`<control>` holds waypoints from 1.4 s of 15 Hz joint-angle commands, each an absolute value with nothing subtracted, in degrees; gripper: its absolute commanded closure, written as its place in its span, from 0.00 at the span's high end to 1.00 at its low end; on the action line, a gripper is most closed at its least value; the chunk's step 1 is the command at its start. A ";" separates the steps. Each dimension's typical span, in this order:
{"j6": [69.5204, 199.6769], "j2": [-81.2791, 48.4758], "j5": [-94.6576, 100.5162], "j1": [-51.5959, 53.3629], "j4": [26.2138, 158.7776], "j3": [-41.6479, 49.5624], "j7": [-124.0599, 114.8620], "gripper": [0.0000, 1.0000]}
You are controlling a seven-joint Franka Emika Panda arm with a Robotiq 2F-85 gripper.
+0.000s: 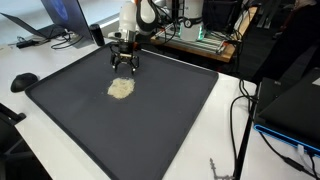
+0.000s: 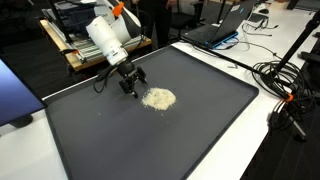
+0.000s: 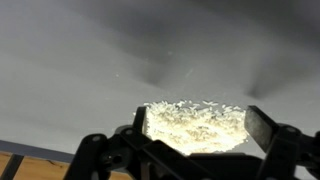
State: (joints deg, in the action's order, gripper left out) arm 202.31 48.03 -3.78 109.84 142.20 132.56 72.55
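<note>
A small pile of pale, rice-like grains lies on a large dark mat; it also shows in the other exterior view and in the wrist view. My gripper hangs just above the mat, a short way behind the pile, also seen in an exterior view. In the wrist view its two fingers stand wide apart either side of the pile, gripper open and empty.
The dark mat covers a white table. A laptop and cables sit at the back. A wooden shelf with equipment stands behind the arm. Black cables and a laptop lie beside the mat.
</note>
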 commanded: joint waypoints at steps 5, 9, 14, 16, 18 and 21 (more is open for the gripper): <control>205.92 51.68 6.19 111.73 139.39 135.72 70.57 1.00; 205.88 51.05 8.97 109.68 140.61 134.81 70.94 1.00; 204.69 51.69 14.44 105.46 141.83 132.96 71.79 1.00; 204.50 52.25 17.03 103.18 142.46 131.86 72.14 1.00; 204.15 52.32 18.59 101.62 143.01 130.99 72.29 1.00; 203.40 52.14 19.78 100.00 143.65 129.76 72.41 1.00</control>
State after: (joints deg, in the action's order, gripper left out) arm 204.63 51.85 17.61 102.64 142.57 131.49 71.75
